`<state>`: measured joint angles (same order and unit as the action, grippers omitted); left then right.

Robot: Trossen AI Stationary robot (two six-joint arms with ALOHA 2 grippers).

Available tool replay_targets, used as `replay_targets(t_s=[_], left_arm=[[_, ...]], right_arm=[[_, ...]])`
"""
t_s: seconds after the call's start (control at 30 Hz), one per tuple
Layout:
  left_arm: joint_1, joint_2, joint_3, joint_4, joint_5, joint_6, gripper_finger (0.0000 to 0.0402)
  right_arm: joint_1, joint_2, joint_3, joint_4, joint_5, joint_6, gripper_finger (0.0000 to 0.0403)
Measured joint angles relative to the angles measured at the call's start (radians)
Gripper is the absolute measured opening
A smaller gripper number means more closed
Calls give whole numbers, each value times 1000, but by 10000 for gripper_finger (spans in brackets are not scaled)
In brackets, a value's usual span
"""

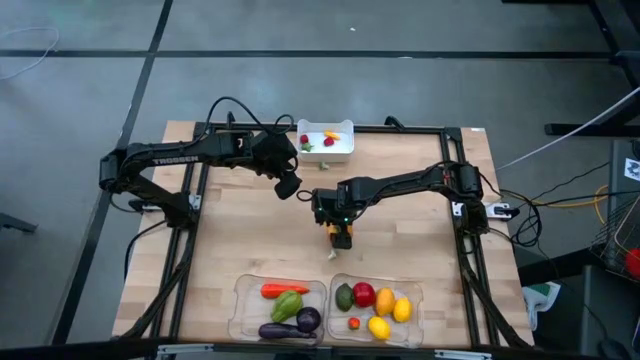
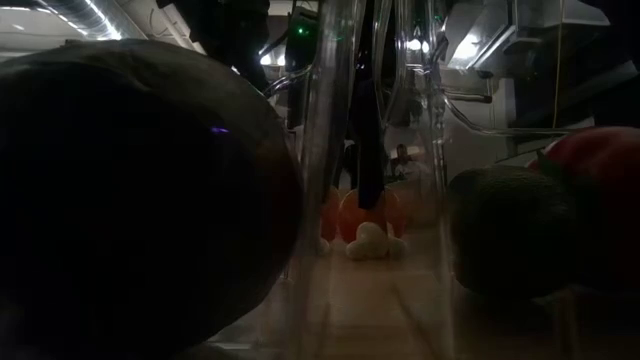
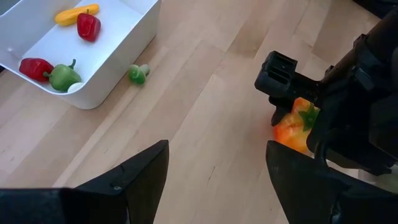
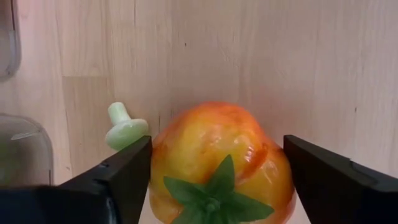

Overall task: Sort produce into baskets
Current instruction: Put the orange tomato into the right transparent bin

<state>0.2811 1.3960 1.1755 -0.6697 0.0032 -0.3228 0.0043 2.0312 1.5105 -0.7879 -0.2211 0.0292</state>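
TROSSEN lettering on left arm (image 1: 180, 158), right gripper (image 1: 341, 235) straddling orange pepper (image 4: 221, 163)

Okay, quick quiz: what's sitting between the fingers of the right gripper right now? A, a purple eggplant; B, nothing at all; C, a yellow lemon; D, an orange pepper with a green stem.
D: the right wrist view shows the right gripper straddling an orange pepper with a green stem on the wooden table, a finger on each side.
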Motion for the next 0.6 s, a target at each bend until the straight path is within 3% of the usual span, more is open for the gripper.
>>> replay_targets(t_s=[0.6], left_arm=[[0, 0, 0, 0, 0, 0, 265]], right_arm=[[2, -1, 9, -43, -1, 0, 326]])
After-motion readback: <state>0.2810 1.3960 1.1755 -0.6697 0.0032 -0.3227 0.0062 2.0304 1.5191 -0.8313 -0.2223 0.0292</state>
